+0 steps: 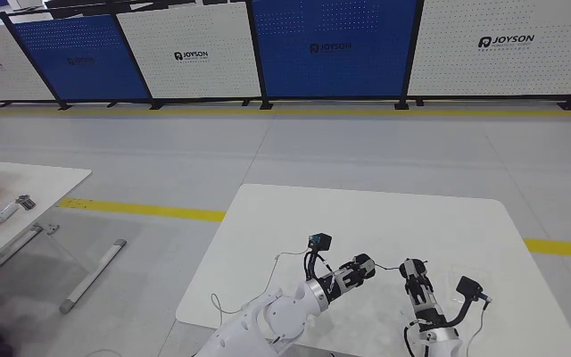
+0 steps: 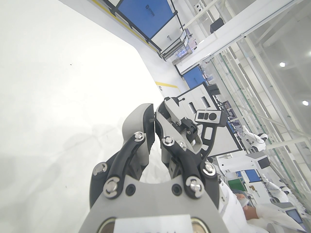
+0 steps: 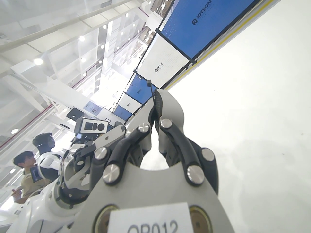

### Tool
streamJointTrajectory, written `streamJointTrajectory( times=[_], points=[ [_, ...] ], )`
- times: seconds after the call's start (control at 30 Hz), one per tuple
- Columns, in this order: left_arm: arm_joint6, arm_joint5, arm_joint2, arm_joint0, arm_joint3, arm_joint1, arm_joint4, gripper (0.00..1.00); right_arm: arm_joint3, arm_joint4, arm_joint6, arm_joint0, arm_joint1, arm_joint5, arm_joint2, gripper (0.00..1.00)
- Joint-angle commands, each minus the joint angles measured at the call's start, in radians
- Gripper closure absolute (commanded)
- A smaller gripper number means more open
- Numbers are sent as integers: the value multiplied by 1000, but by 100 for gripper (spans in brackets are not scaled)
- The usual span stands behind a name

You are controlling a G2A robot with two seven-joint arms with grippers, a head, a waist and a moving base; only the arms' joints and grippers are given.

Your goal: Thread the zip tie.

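Right tool (image 3: 155, 96) clamps the zip tie (image 3: 149, 82) (head poking out); left tool (image 2: 153, 113) is pinched closed.

Overhead looks down; wrists skim table (image 1: 357, 214)

Zip tie (image 3: 149, 82) mostly in view between the two pincers.

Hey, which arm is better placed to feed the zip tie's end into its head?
Left, probably. The right gripper is shut on the zip tie with its head poking past the fingers, a steady target; the left gripper is shut close beside it, seemingly on the other end.
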Motion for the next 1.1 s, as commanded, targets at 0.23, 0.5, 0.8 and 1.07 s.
streamJointTrajectory(
  times=[0.23,0.5,0.8,1.07],
  points=[
    [0,0,0,0,0,0,0,100,-4,-2,2,-3,-1,7,3,100],
    [0,0,0,0,0,0,0,100,-9,-6,-4,-5,-1,-4,5,100],
    [0,0,0,0,0,0,0,100,-3,-20,9,3,-3,16,-3,100],
    [0,0,0,0,0,0,0,100,-3,-20,16,4,-3,0,-6,100]
  ],
)
